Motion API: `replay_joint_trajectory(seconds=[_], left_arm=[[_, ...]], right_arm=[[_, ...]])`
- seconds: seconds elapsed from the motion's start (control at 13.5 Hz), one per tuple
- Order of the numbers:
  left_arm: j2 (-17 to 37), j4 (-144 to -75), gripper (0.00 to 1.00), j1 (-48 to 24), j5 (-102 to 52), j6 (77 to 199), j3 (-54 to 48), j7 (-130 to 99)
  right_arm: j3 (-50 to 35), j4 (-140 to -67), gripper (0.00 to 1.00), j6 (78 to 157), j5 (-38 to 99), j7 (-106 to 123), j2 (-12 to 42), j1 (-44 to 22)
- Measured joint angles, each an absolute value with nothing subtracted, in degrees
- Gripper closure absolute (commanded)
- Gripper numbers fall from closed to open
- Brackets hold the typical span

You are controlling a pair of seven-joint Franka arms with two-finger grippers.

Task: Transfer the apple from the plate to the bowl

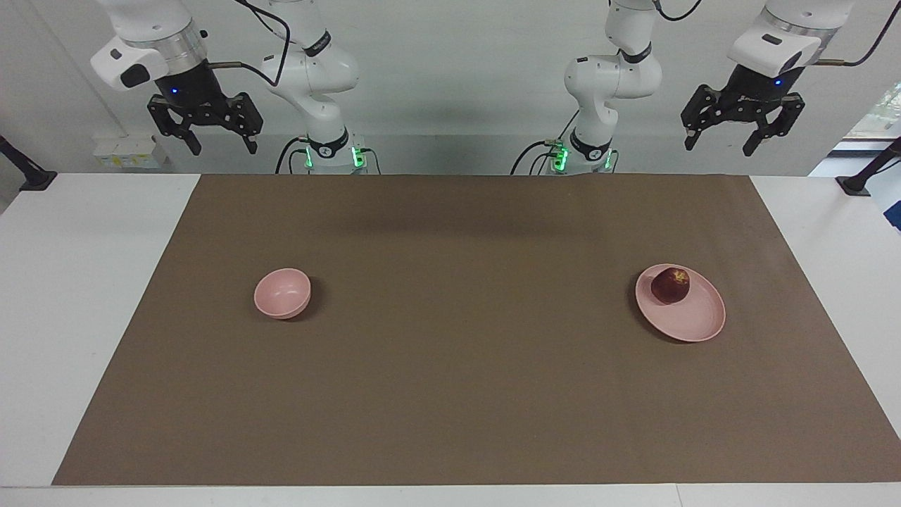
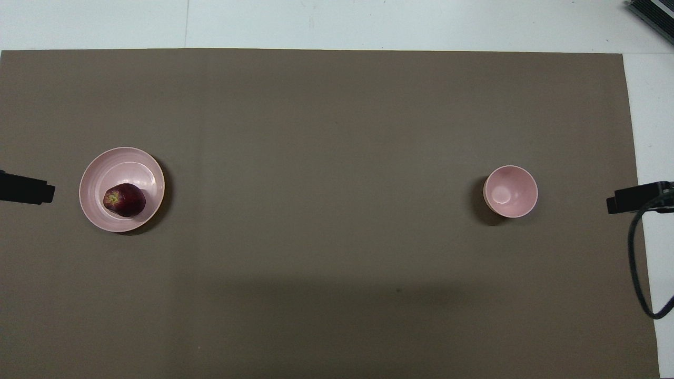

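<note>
Sitting on the plate (image 1: 693, 320) toward the left arm's end of the table, the apple (image 1: 670, 285) rests off-centre, at about eleven o'clock on the plate in the facing view and about seven o'clock in the overhead view, which puts it on the plate's robot-side part with its yellowish stem patch turned up. The bowl (image 1: 282, 293) stands empty and upright on the brown mat (image 1: 450, 394), well apart from the plate, toward the right arm's end and about level with it. Neither arm has begun: the left gripper (image 1: 742, 130) hangs high above the left arm's end of the table, about midway front to back, fingers spread with nothing between them, and the right gripper (image 1: 205, 130) waits likewise at its own end, also spread and empty. The step in hand looks to be the first reach, and the left arm is the natural one for it. A good approach would come straight down over the apple, centring the fingers on its widest girth rather than on the crown, since a round fruit can squirt out of a high pinch. Because the apple lies close to the raised rim, the fingers are best lined up so neither one lands on the plate's edge and tips it.
</note>
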State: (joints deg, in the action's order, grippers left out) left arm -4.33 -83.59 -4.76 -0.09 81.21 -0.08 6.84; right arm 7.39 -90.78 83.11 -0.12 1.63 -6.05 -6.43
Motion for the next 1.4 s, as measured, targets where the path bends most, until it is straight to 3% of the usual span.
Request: replay_joint_trajectory(seconds=[0.66,1.03,1.4], left_arm=[[-4.50,-86.41,0.00,-4.77,-0.09,84.93,-0.10,6.93],[-4.11,-96.93,0.00,-3.10,-0.08,95.67,0.37,9.03],[-3.33,-109.37,0.00,-0.12,-0.08,111.70,0.55,15.62]], right_arm=[[7.20,-92.73,0.00,84.92,0.38,-0.09,-6.04,-7.83],[7.10,-97.42,0.00,91.45,6.62,-7.88,-5.90,-10.93],[7.06,-105.72,0.00,104.22,12.35,-14.22,-3.49,-14.29]])
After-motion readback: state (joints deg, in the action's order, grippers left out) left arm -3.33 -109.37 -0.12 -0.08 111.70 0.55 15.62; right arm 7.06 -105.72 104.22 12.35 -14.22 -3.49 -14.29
